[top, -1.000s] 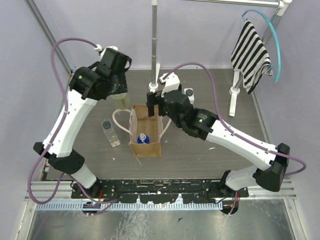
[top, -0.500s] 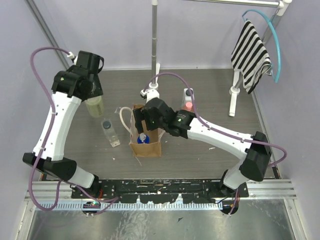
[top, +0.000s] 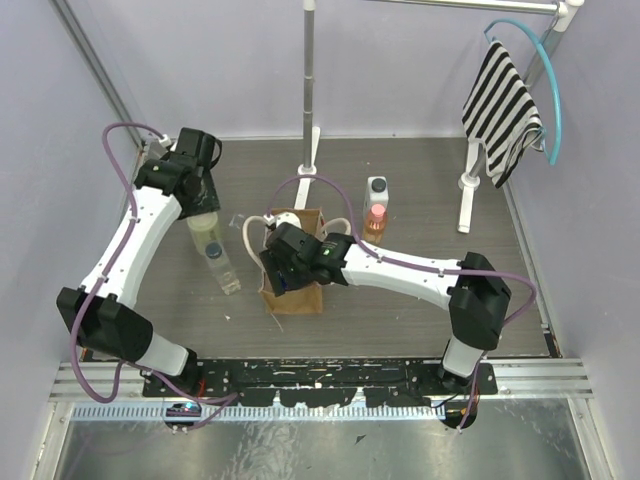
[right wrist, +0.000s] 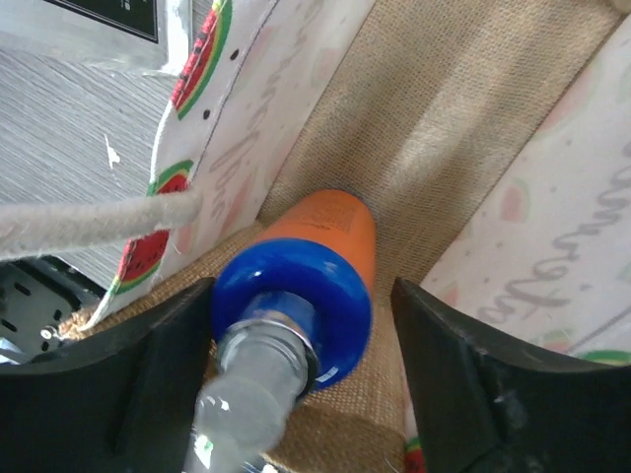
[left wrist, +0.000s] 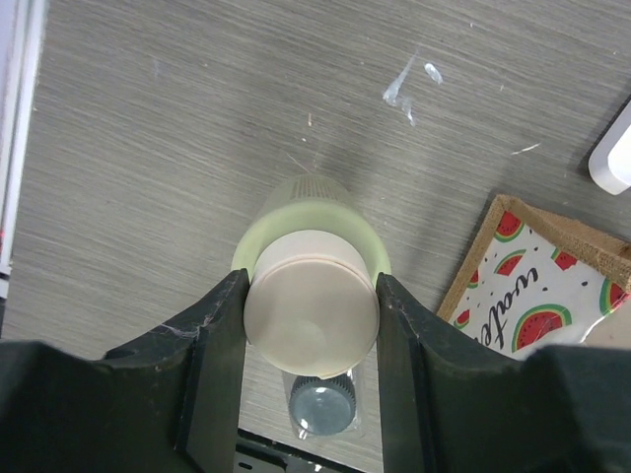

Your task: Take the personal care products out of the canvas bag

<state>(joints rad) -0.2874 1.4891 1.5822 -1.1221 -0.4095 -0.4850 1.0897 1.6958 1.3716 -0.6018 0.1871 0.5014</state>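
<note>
Right gripper (right wrist: 301,325) is down inside canvas bag (right wrist: 444,108), jaws apart, astride blue-topped orange bottle (right wrist: 330,246); one finger about touches the blue top, gap at the other, not clamped. Left gripper (left wrist: 311,296) is clamped on the cream cap of pale green bottle (left wrist: 308,197), bottle upright; can't tell if it stands on table (left wrist: 148,148). Clear dark-capped bottle (left wrist: 320,406) just in front of those fingers. Beyond right gripper, outside bag: pink-capped bottle (top: 375,222), then white grey-capped bottle (top: 376,188) close behind
</note>
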